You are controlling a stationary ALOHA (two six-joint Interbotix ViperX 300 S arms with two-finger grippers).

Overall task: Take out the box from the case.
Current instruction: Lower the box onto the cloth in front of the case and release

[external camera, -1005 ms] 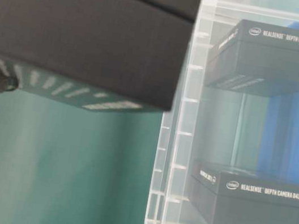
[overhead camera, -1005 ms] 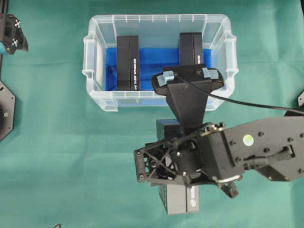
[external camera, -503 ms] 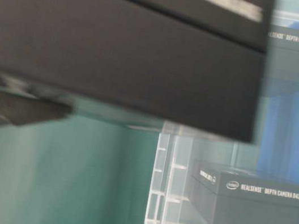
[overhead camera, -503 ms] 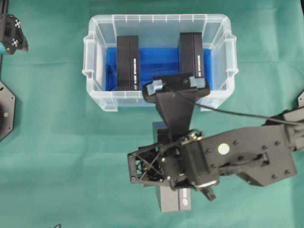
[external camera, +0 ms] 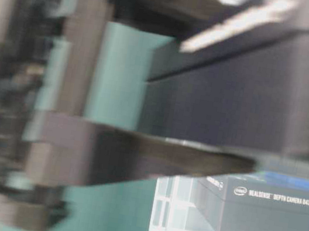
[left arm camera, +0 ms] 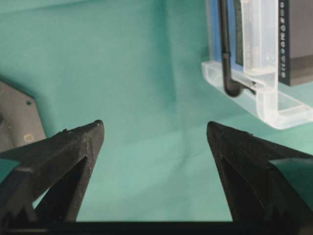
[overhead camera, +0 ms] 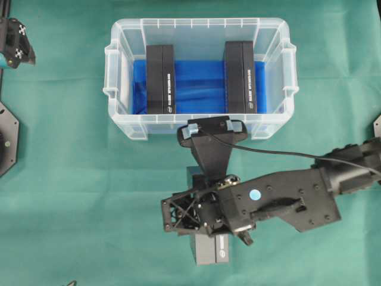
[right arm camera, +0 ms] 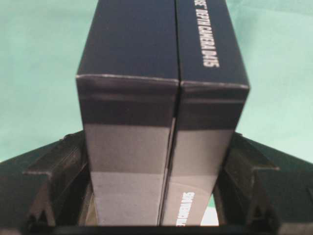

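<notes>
Lower now and drawn back from the case (overhead camera: 199, 77), the right gripper (right arm camera: 156, 196) clamps a black RealSense box (overhead camera: 208, 251) over the green cloth (overhead camera: 71, 196). Two boxes (overhead camera: 161, 78) remain inside. Far left, the left gripper (left arm camera: 155, 142) hangs spread.

Overhead faces straight down; table-level sits close beside the case (overhead camera: 199, 77).

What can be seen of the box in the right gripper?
The held box is a long, matte black carton with white print along one face and a seam running down its length. It sits clamped between the right gripper fingers, one on each long side. In the overhead view it is outside the case, above the green cloth, mostly hidden under the arm. It does not touch the cloth.
</notes>
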